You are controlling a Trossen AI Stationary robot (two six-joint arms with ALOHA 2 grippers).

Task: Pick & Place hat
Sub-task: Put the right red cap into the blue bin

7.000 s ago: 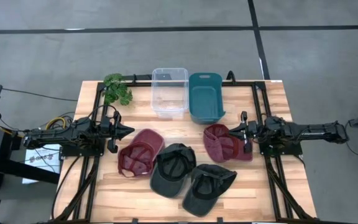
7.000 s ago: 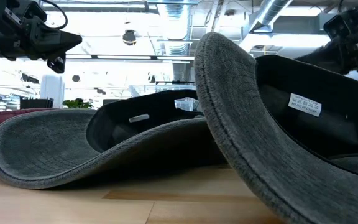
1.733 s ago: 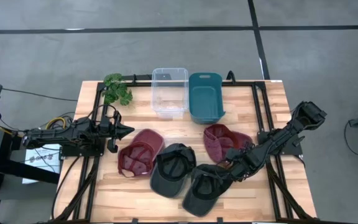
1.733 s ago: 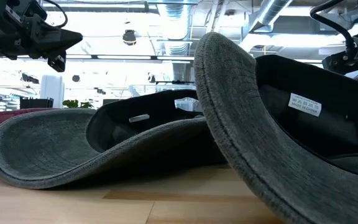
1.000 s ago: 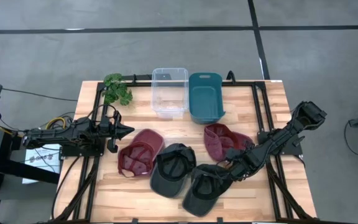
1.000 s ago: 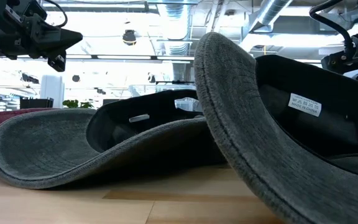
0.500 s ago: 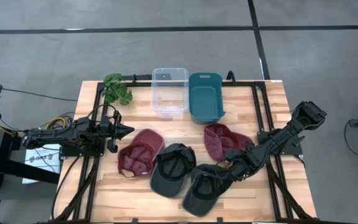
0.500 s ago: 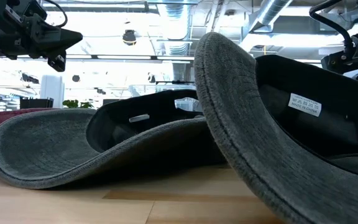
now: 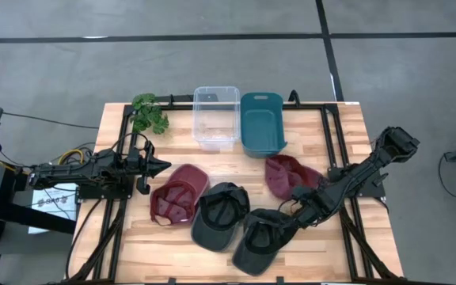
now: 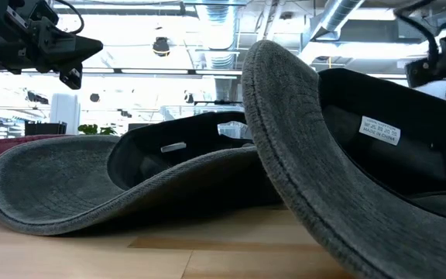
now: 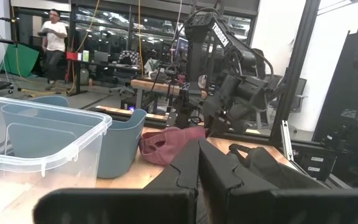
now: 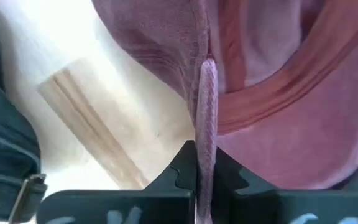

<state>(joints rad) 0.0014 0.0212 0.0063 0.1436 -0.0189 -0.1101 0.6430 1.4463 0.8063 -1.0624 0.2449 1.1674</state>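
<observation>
A maroon hat [image 9: 291, 172] lies right of centre, its near edge in my right gripper [image 9: 294, 203], which is shut on it and fills the right wrist view [image 12: 205, 186]. A second maroon hat [image 9: 179, 194] and two dark grey hats [image 9: 220, 215] [image 9: 261, 237] rest upside down on the table's near half; the grey ones loom in the low view [image 10: 130, 178] [image 10: 347, 155]. My left gripper [image 9: 161, 166] waits shut above the table's left side, beside the second maroon hat, and shows in its own view [image 11: 197, 168]. My right gripper pinches a thin edge of the maroon hat [image 12: 206, 118] between its two fingers, beside the lighter inner band. The fingers come from above, slanting from the table's far right. The hat's far part [image 9: 287, 168] still lies on the table.
A clear bin [image 9: 216, 116] and a teal bin [image 9: 261, 123] stand side by side at the far edge, a green plant [image 9: 149, 113] at the far left. Black rails [image 9: 332, 134] run along both table sides. A person [image 11: 55, 37] stands in the room beyond.
My right gripper has come down and is shut on the maroon hat. The hat's near edge has been drawn up and toward the far side, so the hat looks shorter and bunched; its far part has stayed where it was.
</observation>
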